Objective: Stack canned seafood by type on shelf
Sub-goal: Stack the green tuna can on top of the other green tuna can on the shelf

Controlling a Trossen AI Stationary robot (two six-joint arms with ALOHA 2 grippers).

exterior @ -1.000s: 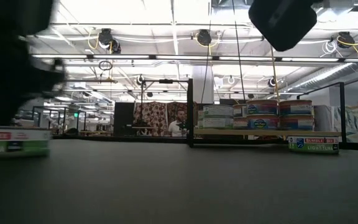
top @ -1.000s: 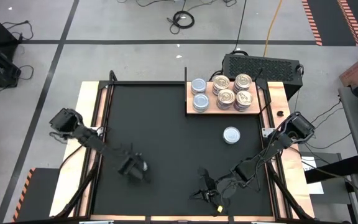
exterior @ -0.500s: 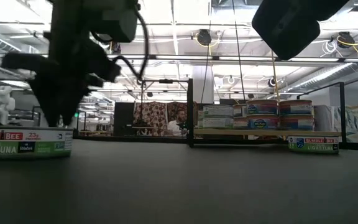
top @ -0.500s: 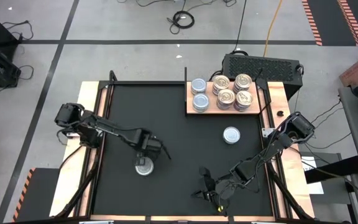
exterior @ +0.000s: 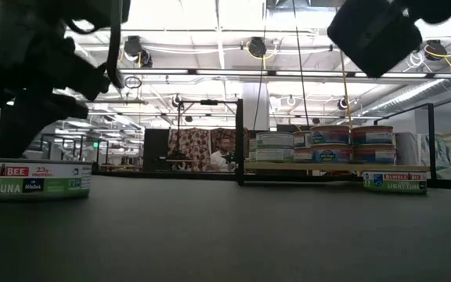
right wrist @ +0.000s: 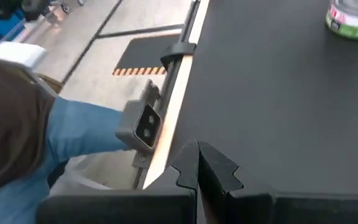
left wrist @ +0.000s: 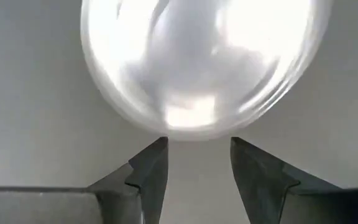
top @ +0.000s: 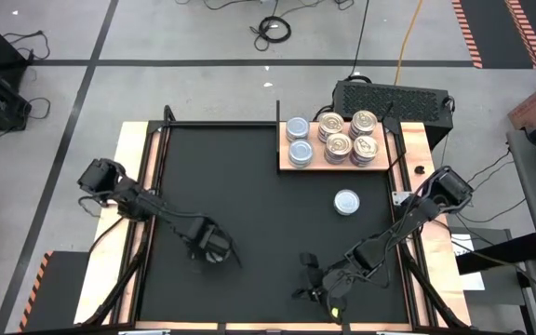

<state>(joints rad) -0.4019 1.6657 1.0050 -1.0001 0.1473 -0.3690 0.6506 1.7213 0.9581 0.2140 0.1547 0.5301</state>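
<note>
A tin of canned seafood with a plain silvery top stands on the black mat near its front left; its green label shows in the low view. My left gripper hangs open over it, pointing down, and hides it in the high view. A second silvery tin stands loose on the mat in front of the shelf. On that wooden board stand two silvery-topped stacks and several gold-topped stacks. My right gripper is shut near the mat's front edge.
The shelf tins stand two high at the far right. A black box sits behind the board. A black frame rail runs along the mat's far edge. A person's blue trouser leg shows beyond the table's edge.
My left gripper swung out toward the table's far edge, leaving the front-left tin uncovered. It then came back toward the near edge and now hangs over the tin again. The tin has shifted a little to the right.
</note>
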